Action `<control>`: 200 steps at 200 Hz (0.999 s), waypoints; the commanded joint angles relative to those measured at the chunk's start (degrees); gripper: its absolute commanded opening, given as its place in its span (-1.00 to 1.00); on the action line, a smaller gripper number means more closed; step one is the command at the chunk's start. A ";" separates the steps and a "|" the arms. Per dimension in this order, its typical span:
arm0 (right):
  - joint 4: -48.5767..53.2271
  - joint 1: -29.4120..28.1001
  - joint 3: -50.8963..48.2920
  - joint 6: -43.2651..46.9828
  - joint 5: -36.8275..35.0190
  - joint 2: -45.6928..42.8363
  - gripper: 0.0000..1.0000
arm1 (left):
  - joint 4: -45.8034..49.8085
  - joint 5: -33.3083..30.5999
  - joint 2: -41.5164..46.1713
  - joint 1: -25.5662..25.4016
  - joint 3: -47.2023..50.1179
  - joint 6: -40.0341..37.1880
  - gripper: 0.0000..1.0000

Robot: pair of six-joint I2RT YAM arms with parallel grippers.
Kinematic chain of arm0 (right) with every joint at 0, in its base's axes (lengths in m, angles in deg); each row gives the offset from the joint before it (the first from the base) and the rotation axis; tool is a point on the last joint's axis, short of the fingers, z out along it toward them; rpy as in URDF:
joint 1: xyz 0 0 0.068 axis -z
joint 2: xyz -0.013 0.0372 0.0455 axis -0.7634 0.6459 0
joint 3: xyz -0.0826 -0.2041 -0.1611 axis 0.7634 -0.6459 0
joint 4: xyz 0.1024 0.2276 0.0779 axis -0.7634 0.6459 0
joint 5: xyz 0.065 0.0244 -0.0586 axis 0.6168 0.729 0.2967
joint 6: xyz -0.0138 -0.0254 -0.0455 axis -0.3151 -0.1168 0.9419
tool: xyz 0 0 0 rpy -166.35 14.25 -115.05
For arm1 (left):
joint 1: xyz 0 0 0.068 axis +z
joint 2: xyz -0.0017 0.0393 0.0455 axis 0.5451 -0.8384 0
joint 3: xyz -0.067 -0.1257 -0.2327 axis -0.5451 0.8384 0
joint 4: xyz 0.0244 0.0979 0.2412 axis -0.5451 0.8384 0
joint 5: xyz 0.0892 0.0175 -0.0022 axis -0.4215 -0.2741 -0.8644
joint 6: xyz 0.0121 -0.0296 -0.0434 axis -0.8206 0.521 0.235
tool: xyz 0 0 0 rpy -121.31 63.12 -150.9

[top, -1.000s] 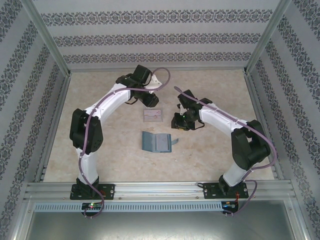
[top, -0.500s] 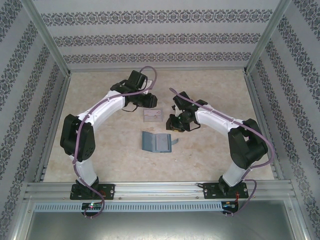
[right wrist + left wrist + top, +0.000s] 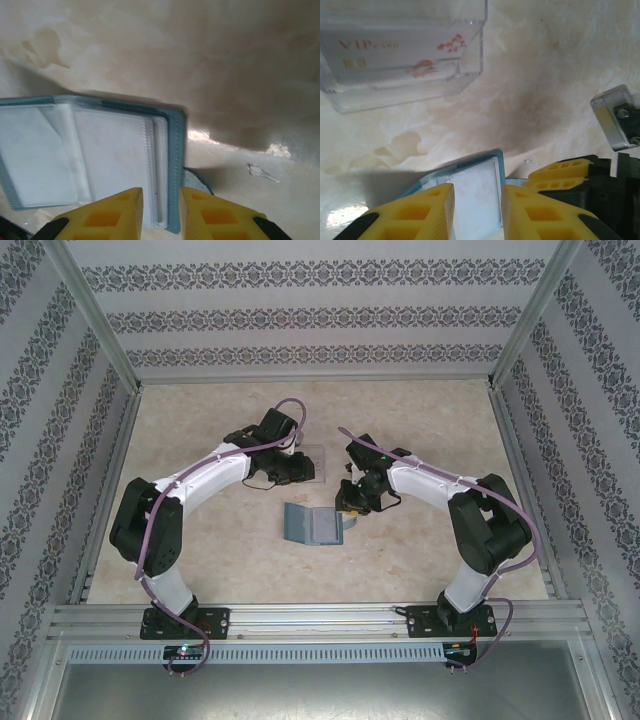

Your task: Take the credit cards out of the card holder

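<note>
- Teal-blue card holder point(image 3: 313, 526), soft and stitched, lies open and flat at mid-tabletop point(image 3: 210, 550); see-through pockets inside, credit cards not distinguishable.
- Left hand point(image 3: 477, 190) hovers at its 11 o'clock, right hand point(image 3: 161, 192) at 2 o'clock; both narrowly parted, gripping nothing.
- Rigid clear plastic box point(image 3: 405, 60) sits near, at 12 o'clock.
- Step advice: pin one flap, pinch a thin card edge, slide along the pocket; the soft cover would likely lift otherwise.
</note>
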 commanded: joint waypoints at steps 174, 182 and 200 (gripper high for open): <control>-0.93 -1.33 -3.72 -0.16 -4.53 5.51 -0.62 | -5.38 9.32 -7.30 -8.94 3.04 10.57 -0.54; -0.93 -1.32 -3.64 -0.16 -4.49 5.56 -0.62 | -5.47 9.85 -7.83 -9.21 2.97 10.63 -0.55; -1.01 -1.32 -3.63 -0.16 -4.43 5.67 -0.62 | -5.39 10.50 -8.85 -9.57 2.80 10.54 -0.56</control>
